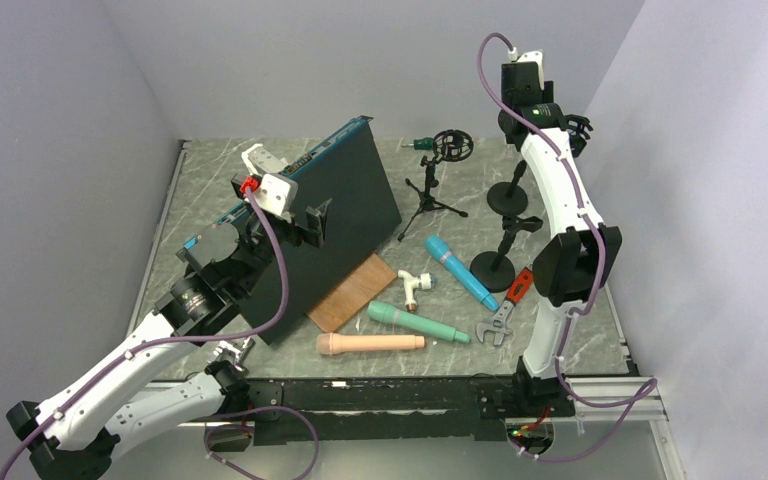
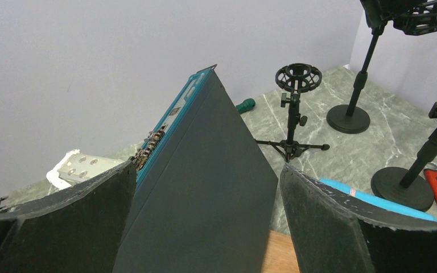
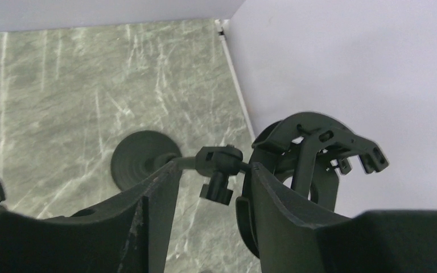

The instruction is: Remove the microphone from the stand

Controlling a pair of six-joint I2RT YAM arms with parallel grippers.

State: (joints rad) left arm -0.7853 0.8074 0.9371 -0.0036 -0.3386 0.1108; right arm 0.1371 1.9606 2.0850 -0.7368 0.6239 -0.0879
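Three black stands are on the table. A tripod stand (image 1: 430, 195) carries an empty ring mount (image 2: 297, 77). A round-base stand (image 1: 508, 195) has a shock mount (image 3: 318, 145) at its top, and I see no microphone in it. A shorter round-base stand (image 1: 495, 262) has a clip. Three microphones lie loose on the table: blue (image 1: 460, 272), teal (image 1: 417, 322) and beige (image 1: 370, 343). My right gripper (image 3: 213, 185) is open and raised, its fingers either side of the stand's swivel joint (image 3: 221, 165). My left gripper (image 2: 207, 193) is open, with a dark binder (image 2: 205, 187) between its fingers.
The binder (image 1: 340, 215) stands tilted at the left and leans over a wooden board (image 1: 352, 292). A white pipe fitting (image 1: 415, 285), a red-handled wrench (image 1: 508, 305) and a green-handled tool (image 1: 422, 144) lie about. Walls close in the back and right.
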